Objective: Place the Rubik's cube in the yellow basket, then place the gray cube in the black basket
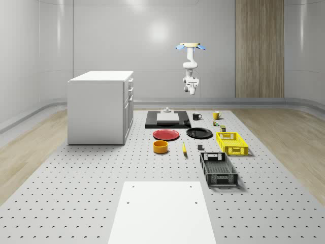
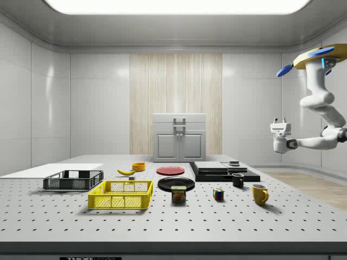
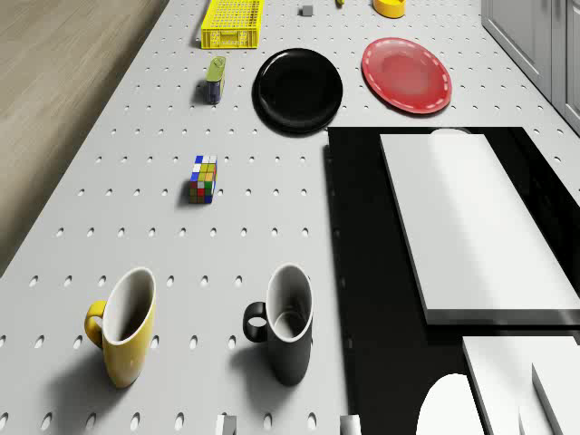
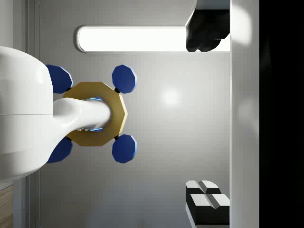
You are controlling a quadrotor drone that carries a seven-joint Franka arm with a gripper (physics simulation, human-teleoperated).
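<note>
The Rubik's cube (image 3: 204,178) (image 2: 218,194) (image 1: 215,123) sits on the perforated table, between the two mugs and a tin can. The yellow basket (image 1: 232,143) (image 2: 120,195) (image 3: 233,24) stands farther along the same side. The black basket (image 1: 218,169) (image 2: 73,180) follows it, nearer the white mat. A small gray cube (image 1: 200,148) (image 3: 307,10) rests between the banana and the yellow basket. The drone (image 1: 190,47) (image 2: 320,57) hovers high over the table's far end. My gripper (image 2: 280,121) (image 1: 191,79) (image 4: 206,114) is open and empty, pointing up at the drone, well above everything.
A yellow mug (image 3: 122,337) and a black mug (image 3: 285,333) stand below the drone. Beside them lies a black slab (image 1: 168,119) with white blocks. A black plate (image 3: 297,89), red plate (image 3: 406,74), orange bowl (image 1: 161,146), banana (image 1: 184,148) and white cabinet (image 1: 100,107) are nearby.
</note>
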